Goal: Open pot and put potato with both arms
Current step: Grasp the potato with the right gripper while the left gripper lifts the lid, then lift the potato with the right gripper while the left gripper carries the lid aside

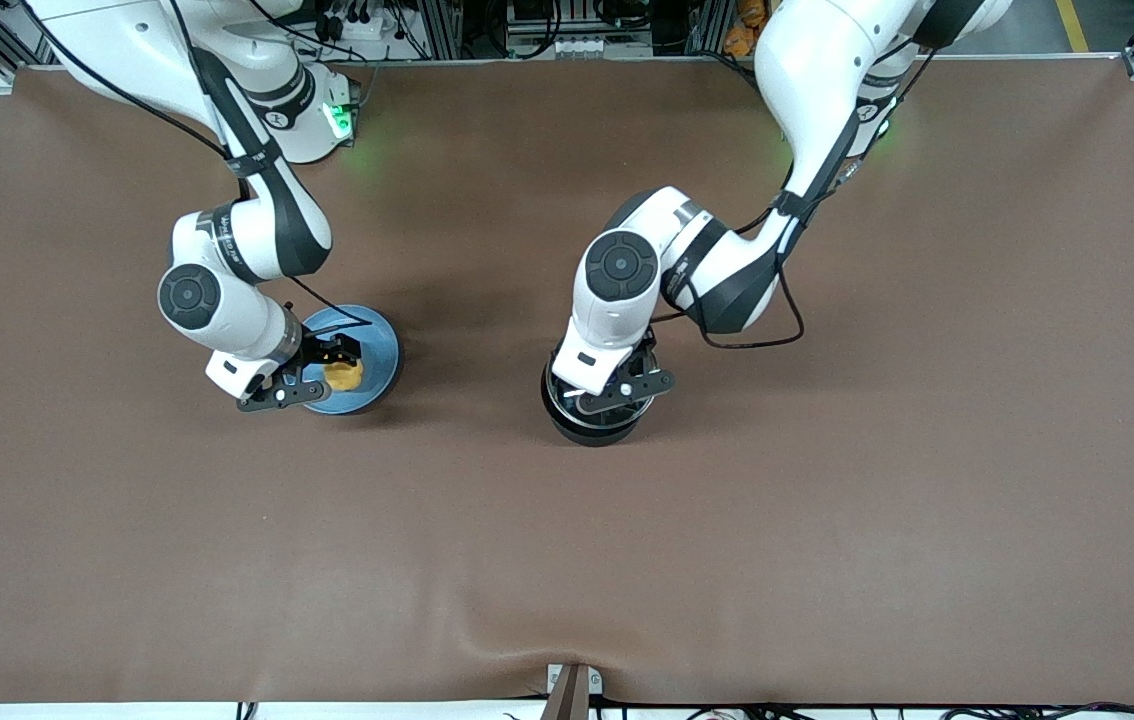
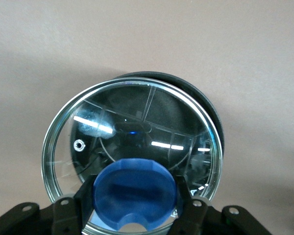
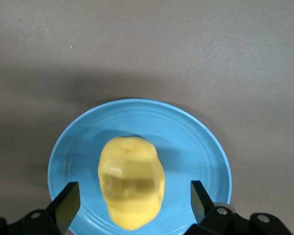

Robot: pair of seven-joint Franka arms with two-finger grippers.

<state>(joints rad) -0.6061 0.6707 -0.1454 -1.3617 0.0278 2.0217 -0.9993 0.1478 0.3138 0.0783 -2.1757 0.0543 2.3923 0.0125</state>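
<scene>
A brown cloth-covered table (image 1: 827, 520) fills the front view, with both arm bases along its top edge. The pot (image 1: 592, 420) stands just below the picture's centre; only its black rim shows under the left arm's wrist. The left gripper (image 2: 135, 196) is holding the lid up off the pot, its fingers (image 2: 85, 198) pressed against either side of the blue knob (image 2: 135, 193) of the glass lid (image 2: 130, 147). In the left wrist view the lid sits off-centre, with the pot's black rim exposed as a crescent at about 2 o'clock of the lid. The plate (image 1: 377, 345), flat and blue, lies at about 9 o'clock from the pot, toward the right arm's end of the table and well apart from it. The potato (image 1: 344, 376) rests on the plate, on the half nearer the front camera. The right gripper (image 3: 134, 200) hovers low over the plate with its fingers (image 3: 67, 200) spread wide, one on each side of the potato and clear of it.
</scene>
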